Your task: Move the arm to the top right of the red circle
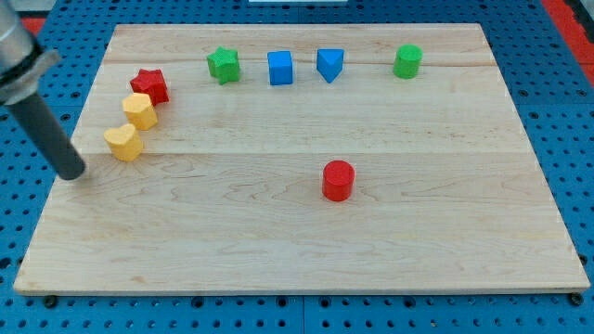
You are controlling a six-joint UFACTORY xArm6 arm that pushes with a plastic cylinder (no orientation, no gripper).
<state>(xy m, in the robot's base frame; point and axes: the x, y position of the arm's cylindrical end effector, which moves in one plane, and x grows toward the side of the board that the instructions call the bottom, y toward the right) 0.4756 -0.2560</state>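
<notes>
The red circle [338, 180] is a red cylinder standing right of the board's middle. My tip [72, 173] rests on the board near its left edge, far to the left of the red circle and a little below-left of the lower yellow block [123, 143]. The dark rod slants up to the view's top left corner.
A wooden board [297, 250] lies on a blue pegboard. A yellow hexagon [140, 110] and a red star [148, 85] sit at upper left. Along the top are a green star [224, 65], a blue cube [280, 68], a blue triangle [329, 64] and a green cylinder [406, 61].
</notes>
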